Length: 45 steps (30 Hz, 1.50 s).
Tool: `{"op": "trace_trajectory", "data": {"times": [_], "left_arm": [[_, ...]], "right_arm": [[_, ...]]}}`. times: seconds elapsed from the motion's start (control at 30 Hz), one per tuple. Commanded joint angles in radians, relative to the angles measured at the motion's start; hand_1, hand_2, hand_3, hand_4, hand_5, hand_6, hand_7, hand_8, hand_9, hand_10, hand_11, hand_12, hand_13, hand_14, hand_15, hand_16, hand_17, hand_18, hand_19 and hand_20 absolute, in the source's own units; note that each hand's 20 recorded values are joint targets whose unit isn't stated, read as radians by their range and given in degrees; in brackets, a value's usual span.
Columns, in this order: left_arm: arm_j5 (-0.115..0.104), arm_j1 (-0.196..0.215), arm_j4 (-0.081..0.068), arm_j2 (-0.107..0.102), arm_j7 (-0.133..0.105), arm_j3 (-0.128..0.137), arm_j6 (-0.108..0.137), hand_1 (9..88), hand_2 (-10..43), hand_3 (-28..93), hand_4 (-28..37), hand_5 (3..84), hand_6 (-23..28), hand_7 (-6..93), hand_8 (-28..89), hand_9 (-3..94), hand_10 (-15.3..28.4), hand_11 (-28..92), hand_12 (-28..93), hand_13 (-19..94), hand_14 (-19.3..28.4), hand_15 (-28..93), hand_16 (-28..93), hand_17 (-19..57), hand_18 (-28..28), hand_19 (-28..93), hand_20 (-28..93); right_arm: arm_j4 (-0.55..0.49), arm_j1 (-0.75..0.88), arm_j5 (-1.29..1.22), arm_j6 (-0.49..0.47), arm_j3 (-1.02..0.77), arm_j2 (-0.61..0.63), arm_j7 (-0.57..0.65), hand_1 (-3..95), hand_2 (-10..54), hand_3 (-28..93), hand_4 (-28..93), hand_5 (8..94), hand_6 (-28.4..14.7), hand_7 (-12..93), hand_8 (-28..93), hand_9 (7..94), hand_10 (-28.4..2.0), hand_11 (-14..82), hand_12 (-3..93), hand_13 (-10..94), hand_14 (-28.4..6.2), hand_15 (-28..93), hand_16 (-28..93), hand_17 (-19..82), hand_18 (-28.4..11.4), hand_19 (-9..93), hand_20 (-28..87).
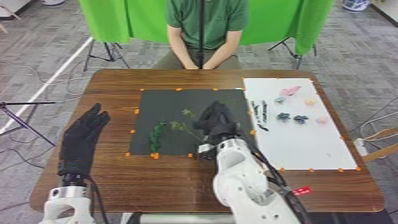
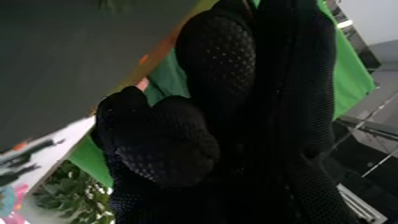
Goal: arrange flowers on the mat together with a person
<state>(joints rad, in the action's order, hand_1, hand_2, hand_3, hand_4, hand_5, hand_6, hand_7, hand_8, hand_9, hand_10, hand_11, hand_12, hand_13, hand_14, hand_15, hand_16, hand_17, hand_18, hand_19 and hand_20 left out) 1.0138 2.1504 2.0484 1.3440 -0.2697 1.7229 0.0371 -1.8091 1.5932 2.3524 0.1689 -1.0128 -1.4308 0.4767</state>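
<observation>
Over the right part of the black mat (image 1: 169, 105), my right hand (image 1: 216, 119) points away from the robot, fingers curled. The same hand (image 2: 218, 60) holds a thin pale green sprig. A dark green leafy stem (image 1: 157, 137) lies on the mat's left part. My left hand (image 1: 82, 137) is left of the mat, fingers straight, holding nothing. On the white sheet (image 1: 298, 145) are a pink flower (image 1: 290, 91), dark teal flowers (image 1: 300, 119) and narrow green stems (image 1: 259, 112).
Orange tabs (image 1: 155, 156) line the mat's edges on the brown table (image 1: 115, 175). A pale yellow flower (image 1: 310, 102) and another pink one (image 1: 322, 120) are at the sheet's right. Across the table, a person's hands (image 1: 201, 66) rest together at the far edge.
</observation>
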Motion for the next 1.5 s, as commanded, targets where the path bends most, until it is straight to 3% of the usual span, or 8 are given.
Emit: {"op": "trace_trajectory", "data": {"times": [0.03, 0.17, 0.6, 1.23, 1.5], "left_arm": [[0.003, 0.014, -0.005, -0.003, 0.016, 0.001, 0.003, 21.0, -3.2, 68, -26.9, 43.9, 2.7, 7.9, -6, 43.2, 12.4, 11, 12, 32, 14.1, 9, 1, 6.2, 9.6, 2, 16], [0.0, 0.016, -0.002, -0.004, 0.015, 0.001, 0.004, 21.1, -3.4, 68, -26.7, 44.0, 2.7, 7.9, -6, 43.2, 12.3, 11, 12, 32, 14.0, 9, 1, 6.2, 9.7, 2, 16], [0.003, -0.002, -0.014, -0.005, 0.021, -0.021, -0.011, 21.4, -3.5, 68, -26.6, 43.9, 2.8, 7.6, -6, 43.2, 12.3, 11, 12, 32, 14.0, 9, 1, 6.1, 9.8, 2, 16], [0.004, -0.007, -0.017, -0.001, 0.017, -0.024, -0.016, 21.5, -3.5, 68, -26.3, 43.8, 2.8, 7.7, -6, 43.2, 12.2, 11, 12, 32, 14.0, 9, 1, 6.0, 9.9, 2, 16], [0.006, -0.007, -0.016, 0.003, 0.017, -0.024, -0.02, 21.8, -3.9, 68, -26.0, 43.8, 2.6, 7.8, -6, 43.1, 12.2, 11, 12, 32, 14.0, 9, 1, 6.0, 10.0, 2, 16]], "right_arm": [[0.016, 0.017, -0.003, 0.003, 0.032, -0.022, 0.007, 89.3, -9.5, -28, 39, 93.7, 2.0, 20, 7, 93.7, -9.8, 44.4, 13.9, 94, -1.6, 66, 21, 55, -19.7, 93, 33], [0.016, 0.013, -0.023, -0.01, 0.047, -0.023, 0.014, 89.0, -9.5, -28, 39, 93.6, 1.9, 20, 7, 93.7, -9.8, 44.4, 13.9, 94, -1.5, 66, 21, 56, -19.6, 93, 33], [0.059, -0.004, -0.04, 0.015, 0.062, -0.039, -0.008, 88.8, -9.5, -28, 38, 93.0, 1.7, 20, 7, 93.7, -9.4, 43.3, 13.8, 94, -1.3, 64, 21, 56, -19.1, 93, 31], [0.079, -0.02, -0.1, 0.05, 0.049, -0.047, -0.042, 82.6, -9.5, -28, 32, 91.3, 1.1, 19, 6, 93.7, -9.7, 40.8, 13.7, 94, -1.5, 63, 21, 57, -18.9, 93, 29], [0.029, -0.008, -0.102, 0.047, 0.027, -0.027, -0.055, 78.9, -9.5, -28, 30, 90.6, 0.8, 18, 6, 93.7, -9.9, 40.2, 13.8, 94, -1.7, 62, 21, 57, -19.2, 92, 29]]}}
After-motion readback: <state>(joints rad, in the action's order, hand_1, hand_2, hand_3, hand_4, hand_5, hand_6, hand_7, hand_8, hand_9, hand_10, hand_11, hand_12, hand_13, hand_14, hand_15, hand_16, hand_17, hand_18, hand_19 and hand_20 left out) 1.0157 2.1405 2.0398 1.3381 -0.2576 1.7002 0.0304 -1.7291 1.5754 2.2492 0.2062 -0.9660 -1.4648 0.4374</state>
